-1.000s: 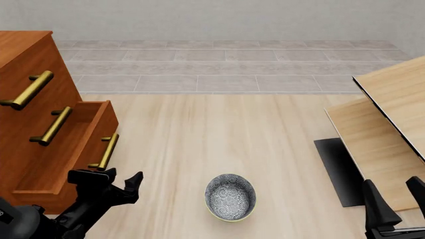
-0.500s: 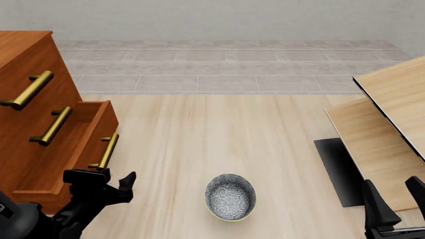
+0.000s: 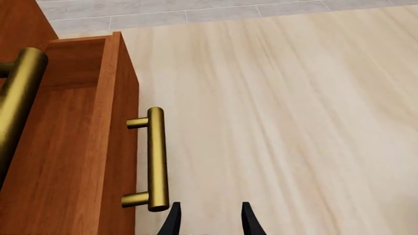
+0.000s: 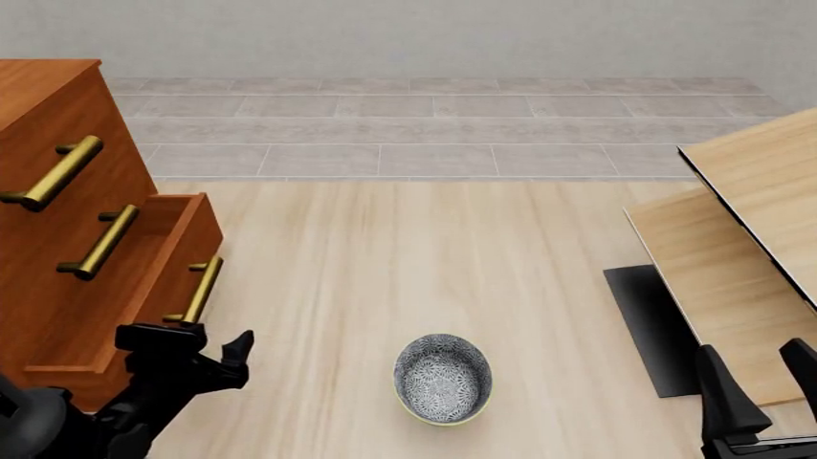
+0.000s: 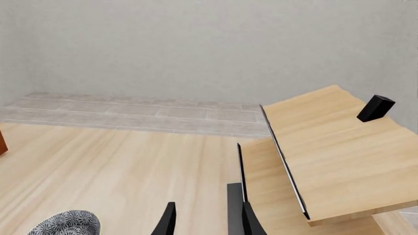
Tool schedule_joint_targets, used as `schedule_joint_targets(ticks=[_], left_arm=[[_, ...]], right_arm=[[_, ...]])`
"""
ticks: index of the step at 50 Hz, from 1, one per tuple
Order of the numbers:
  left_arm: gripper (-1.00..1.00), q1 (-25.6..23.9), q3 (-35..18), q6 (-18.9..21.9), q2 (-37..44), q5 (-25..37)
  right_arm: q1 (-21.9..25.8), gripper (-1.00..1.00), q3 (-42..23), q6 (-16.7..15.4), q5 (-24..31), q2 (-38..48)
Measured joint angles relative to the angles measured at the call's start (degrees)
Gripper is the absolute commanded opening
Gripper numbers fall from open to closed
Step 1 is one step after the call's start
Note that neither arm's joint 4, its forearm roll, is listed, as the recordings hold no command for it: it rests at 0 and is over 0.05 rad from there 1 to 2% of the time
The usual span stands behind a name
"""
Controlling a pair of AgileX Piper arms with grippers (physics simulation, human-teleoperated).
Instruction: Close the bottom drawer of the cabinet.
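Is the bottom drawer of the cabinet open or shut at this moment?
Open. The bottom drawer sticks out from the cabinet, and its bare inside shows behind the front panel. The two drawers above sit flush.

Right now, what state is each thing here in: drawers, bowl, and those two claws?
bottom drawer: pulled partly out, nothing visible inside
two upper drawers: shut
bowl: upright, empty
left gripper: open, beside the bottom drawer's handle, holding nothing
right gripper: open, holding nothing

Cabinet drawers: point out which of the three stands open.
The bottom drawer, lowest on the cabinet, juts out with its inside showing. The two drawers above sit flush. The left tool hovers by its brass handle.
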Motion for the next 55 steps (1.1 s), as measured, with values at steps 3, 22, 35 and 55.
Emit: schedule_joint_targets(ticks=[3, 22, 35, 55], left_arm=[[1.00, 0.5, 0.0, 0.1, -0.2, 0.4], [1.00, 3.2, -0.2, 0.9, -0.4, 1.2], [1.00, 4.2, -0.3, 1.9, -0.2, 1.3], [1.00, 6.3, -0.5, 3.2, -0.2, 1.7]], right_arm=[[-0.1, 1.00, 0.0, -0.1, 0.0, -0.1], [-0.2, 1.00, 0.0, -0.4, 0.0, -0.2], [-0.2, 1.00, 0.0, -0.4, 0.0, -0.2], [-0.2, 1.00, 0.0, -0.2, 0.1, -0.2]])
